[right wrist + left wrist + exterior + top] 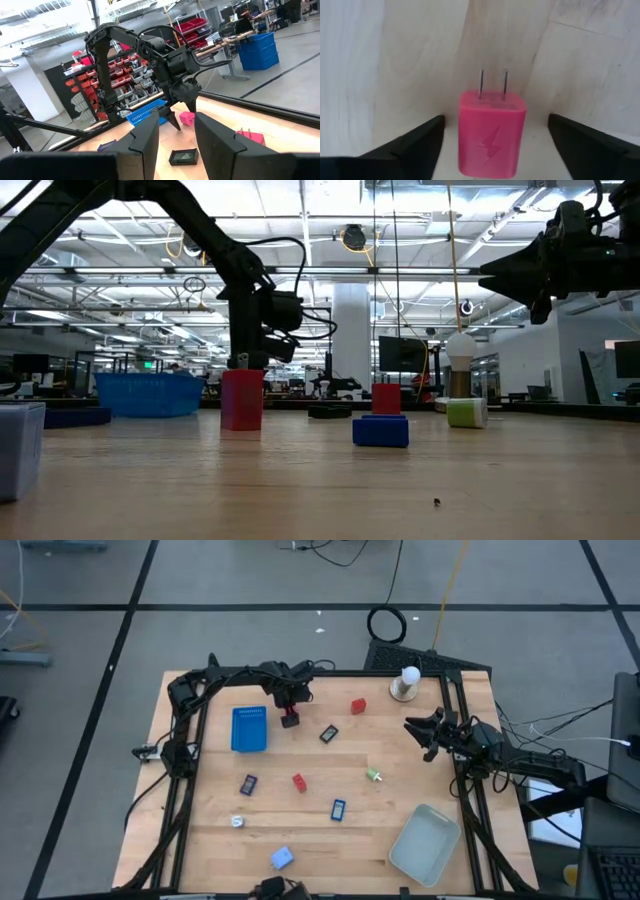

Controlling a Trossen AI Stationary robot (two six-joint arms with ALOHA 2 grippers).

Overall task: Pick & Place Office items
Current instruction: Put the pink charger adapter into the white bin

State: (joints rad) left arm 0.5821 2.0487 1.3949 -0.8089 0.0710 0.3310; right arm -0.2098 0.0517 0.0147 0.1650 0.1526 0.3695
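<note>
Hanging low over the far left part of the wooden surface, the left gripper straddles a red plug-in charger with its jaws apart, one dark finger on each side and neither touching it. The charger lies flat with its two metal prongs pointing away from the wrist and a lightning mark on its upper face; in the high view it sits just right of a blue basket. The right gripper hovers in the air above the right edge of the surface, near a white knob-topped stand, its jaws narrowly apart with nothing between them. Other office items are scattered across the surface: a second red block toward the far side, a black piece near the charger, a small red piece and a green one around the middle, and blue bits closer to the near edge. A translucent tray stands at the near right corner, holding nothing.
</note>
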